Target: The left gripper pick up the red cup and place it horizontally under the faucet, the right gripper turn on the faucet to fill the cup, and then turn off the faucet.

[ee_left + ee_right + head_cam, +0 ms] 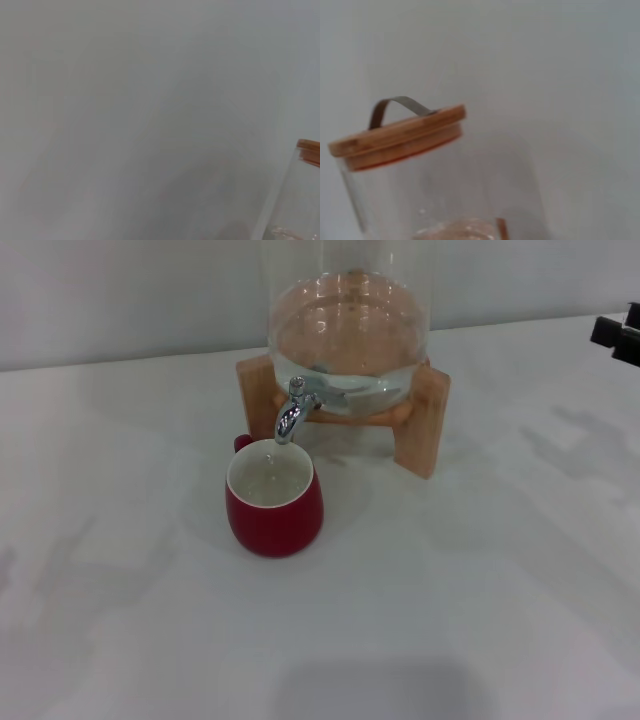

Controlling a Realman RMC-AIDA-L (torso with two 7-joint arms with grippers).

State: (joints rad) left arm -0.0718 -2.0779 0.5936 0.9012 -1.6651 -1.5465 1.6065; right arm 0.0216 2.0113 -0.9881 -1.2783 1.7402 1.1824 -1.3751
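Red cup (276,504): you see it standing upright on the tabletop (470,590), directly beneath the spout, its white inside facing up and its small handle toward the jar. No gripper touches it.
Faucet (291,410): chrome spigot sticking out of the jar's front, spout turned down over the cup's mouth. You cannot tell from the head view whether water is running.
Glass jar (348,335): clear, part filled with water, resting on the wooden stand (425,420) just behind the cup.
Lid (397,136): in the right wrist view you find a wooden lid with a thin metal loop handle sitting on the jar's top.
Right gripper (618,335): only a black piece of it shows at the right edge of the head view, raised and well apart from the faucet. You cannot tell how its fingers stand, and it holds nothing you can see.
Left gripper: none of it shows. Its wrist camera gives you a plain grey wall and a corner of the jar and lid (309,150), so its fingers cannot be judged.
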